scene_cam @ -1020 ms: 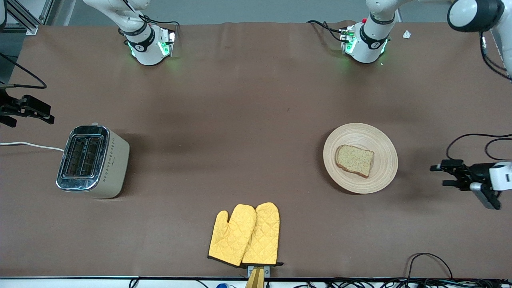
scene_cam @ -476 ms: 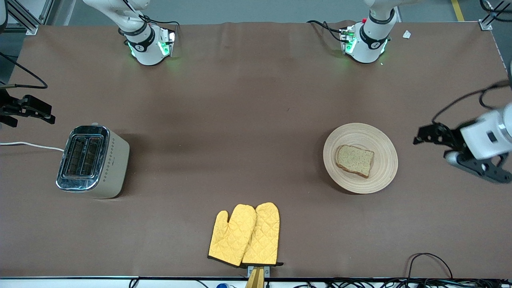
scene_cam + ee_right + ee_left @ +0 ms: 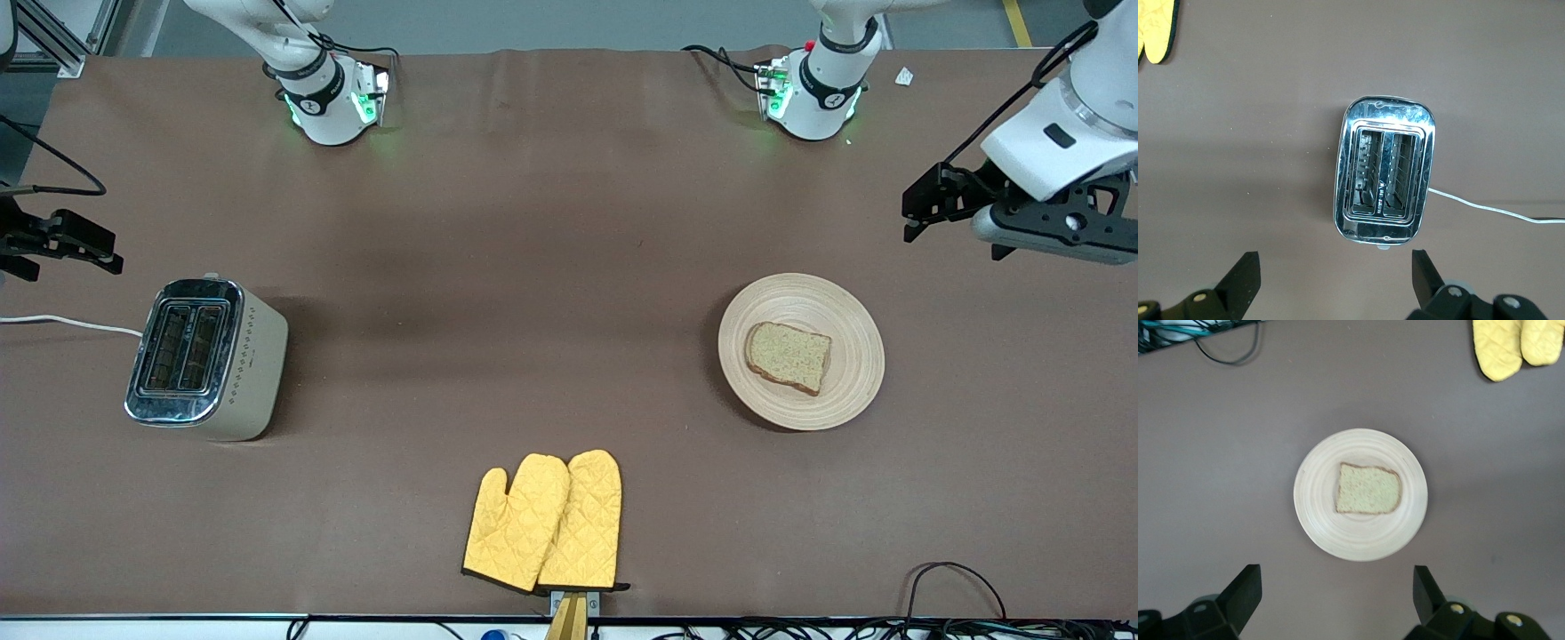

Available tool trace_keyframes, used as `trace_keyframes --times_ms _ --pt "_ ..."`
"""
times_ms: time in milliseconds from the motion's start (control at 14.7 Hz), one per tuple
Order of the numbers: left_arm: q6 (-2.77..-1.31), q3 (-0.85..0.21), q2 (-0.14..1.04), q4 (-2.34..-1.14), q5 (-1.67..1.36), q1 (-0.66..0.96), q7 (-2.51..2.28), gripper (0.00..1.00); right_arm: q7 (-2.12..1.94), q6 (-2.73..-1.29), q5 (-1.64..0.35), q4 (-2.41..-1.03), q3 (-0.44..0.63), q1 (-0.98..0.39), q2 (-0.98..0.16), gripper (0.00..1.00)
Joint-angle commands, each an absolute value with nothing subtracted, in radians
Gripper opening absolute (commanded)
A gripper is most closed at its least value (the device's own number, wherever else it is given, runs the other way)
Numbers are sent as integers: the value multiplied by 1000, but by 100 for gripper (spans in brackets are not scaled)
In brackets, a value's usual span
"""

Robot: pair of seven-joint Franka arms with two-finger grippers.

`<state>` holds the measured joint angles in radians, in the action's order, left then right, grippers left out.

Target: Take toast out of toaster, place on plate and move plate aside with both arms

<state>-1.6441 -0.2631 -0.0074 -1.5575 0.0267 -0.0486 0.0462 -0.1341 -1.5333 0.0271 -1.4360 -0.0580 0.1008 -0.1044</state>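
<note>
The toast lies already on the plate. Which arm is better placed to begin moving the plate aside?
The left arm, probably. Its end effector hangs open near the plate with the toast at its end of the table. The right end effector is open by the toaster, well away from the plate.

A brown-covered table (image 3: pixel 551 267) carries the toaster (image 3: pixel 206 357) toward the right arm's end, its white cord (image 3: pixel 62 324) trailing off the edge. The wooden plate (image 3: pixel 849 391) sits toward the left arm's end. A pair of yellow oven mitts (image 3: pixel 544 522) lies nearer the front camera than the toaster.
</note>
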Motion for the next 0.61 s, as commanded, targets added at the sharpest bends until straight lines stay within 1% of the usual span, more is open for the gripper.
trace_keyframes --times_ms 0,68,340,544 --pt "-1755 -256 -150 -1770 20 -57 34 100 -120 -1561 31 -1491 -55 92 -58 100" --pt "-1753 -253 -134 -1746 18 -58 5 100 -120 -1559 31 -1493 -55 92 -58 100" --pt "-1640 -252 -94 -1652 15 -78 -86 100 -117 -1571 15 -1497 -60 89 -55 100" --pt "-1521 -253 -28 -1519 14 -91 -94 100 -118 -1566 -8 -1502 -57 95 -54 100"
